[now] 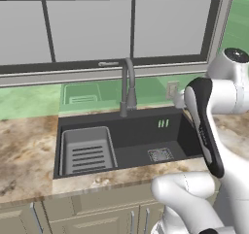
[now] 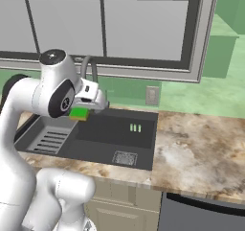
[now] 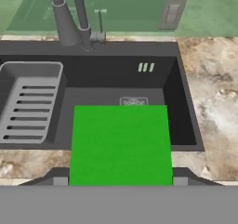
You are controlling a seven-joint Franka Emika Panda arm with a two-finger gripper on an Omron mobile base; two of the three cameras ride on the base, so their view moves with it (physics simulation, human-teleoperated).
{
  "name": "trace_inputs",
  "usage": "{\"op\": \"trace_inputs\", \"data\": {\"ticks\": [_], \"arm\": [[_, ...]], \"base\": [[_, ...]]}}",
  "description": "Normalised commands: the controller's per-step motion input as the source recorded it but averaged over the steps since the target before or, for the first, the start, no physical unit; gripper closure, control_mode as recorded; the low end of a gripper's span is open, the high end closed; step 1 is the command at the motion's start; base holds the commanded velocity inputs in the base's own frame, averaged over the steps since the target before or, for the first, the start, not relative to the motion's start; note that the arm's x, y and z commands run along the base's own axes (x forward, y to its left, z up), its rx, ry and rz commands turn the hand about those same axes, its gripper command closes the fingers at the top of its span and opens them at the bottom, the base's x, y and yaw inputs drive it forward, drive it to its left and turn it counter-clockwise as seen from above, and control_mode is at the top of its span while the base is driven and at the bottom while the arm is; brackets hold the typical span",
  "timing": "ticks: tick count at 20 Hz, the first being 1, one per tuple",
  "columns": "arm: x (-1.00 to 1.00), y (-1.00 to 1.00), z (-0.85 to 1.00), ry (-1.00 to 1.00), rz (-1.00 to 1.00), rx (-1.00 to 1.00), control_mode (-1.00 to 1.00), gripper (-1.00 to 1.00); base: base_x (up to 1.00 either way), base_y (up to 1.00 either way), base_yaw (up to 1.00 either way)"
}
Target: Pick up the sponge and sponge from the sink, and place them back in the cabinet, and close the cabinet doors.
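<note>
Rack insert (image 1: 87,151) sits at the left end of the black sink (image 1: 141,131), grey and slotted, set high in the basin near the rim. Just right of it, behind the basin's back edge, the grey gooseneck faucet (image 1: 128,87) stands upright. Square drain (image 1: 160,155) lies on the basin floor right of centre, with three small pale slots on the back wall above it.

Bright green sponge (image 3: 121,144) is up in the air above the sink, flat, green face toward the hand camera, partly covering the drain. In the right base view the same sponge (image 2: 79,113) shows its yellow base under the green top, hanging over the basin's left part beside the faucet. Pincer (image 3: 121,181) is closed onto the sponge, one dark fingertip (image 3: 59,180) at each side edge.

Speckled stone bench (image 2: 201,153) runs on to the right of the sink. A wall outlet (image 2: 152,95) sits on the green backsplash above it.
</note>
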Motion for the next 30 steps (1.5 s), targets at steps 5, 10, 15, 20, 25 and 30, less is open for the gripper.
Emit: {"op": "trace_inputs", "data": {"ticks": [5, 10, 15, 20, 25, 30], "arm": [[-0.34, 0.0, 0.14, -0.02, 0.0, 0.0, -1.0, 1.0], [-0.19, 0.01, 0.22, 0.0, 0.0, 0.0, -1.0, 1.0], [-0.02, 0.02, 0.2, 0.0, 0.0, 0.0, -1.0, 1.0], [-0.06, 0.04, 0.14, 0.0, 0.0, 0.0, -1.0, 1.0], [-0.09, 0.06, 0.02, 0.0, 0.0, 0.0, -1.0, 1.0], [-0.14, 0.05, 0.0, 0.0, 0.0, 0.0, -1.0, 1.0]], "base": [[0.0, 0.0, 0.0], [0.0, 0.0, 0.0], [0.0, 0.0, 0.0], [0.0, 0.0, 0.0], [0.0, 0.0, 0.0], [0.0, 0.0, 0.0]]}}
